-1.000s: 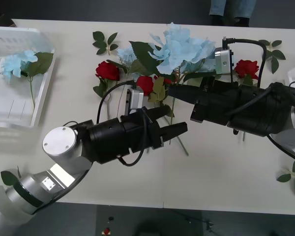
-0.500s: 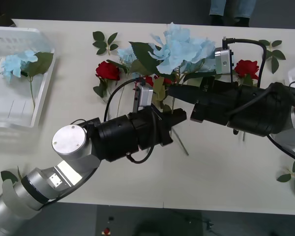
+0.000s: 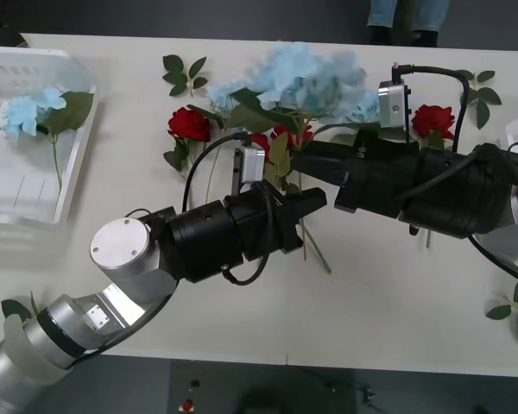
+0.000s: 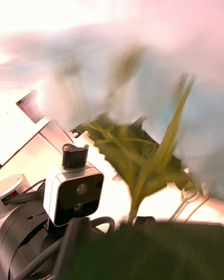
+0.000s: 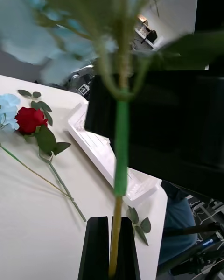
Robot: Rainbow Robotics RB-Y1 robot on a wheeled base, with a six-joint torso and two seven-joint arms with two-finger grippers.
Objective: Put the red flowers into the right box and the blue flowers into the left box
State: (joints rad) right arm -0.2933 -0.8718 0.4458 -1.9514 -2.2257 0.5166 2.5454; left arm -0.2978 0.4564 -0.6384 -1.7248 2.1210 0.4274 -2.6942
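We are seeing the left gripper (image 5: 112,249) pinching the lower stem of a blue flower (image 3: 306,82), its black fingers (image 5: 95,247) pressed narrowly against the stalk from both sides. The right gripper (image 3: 306,162) is meeting it above the middle of the table (image 3: 242,328); its jaws are standing partly open, and we cannot tell whether they are moving. The pale blue cluster is spreading above both grippers, with its green stem running down between them.

Further out, the left box (image 3: 65,203) is sitting at the table's left end and holding one blue flower (image 3: 22,112) with its leaves. The right box (image 5: 100,154) is showing by its white edge beyond a red rose (image 5: 30,120) lying on the table. Other red flowers (image 3: 188,125) are lying around the grippers, among loose leaf sprigs (image 3: 183,71).
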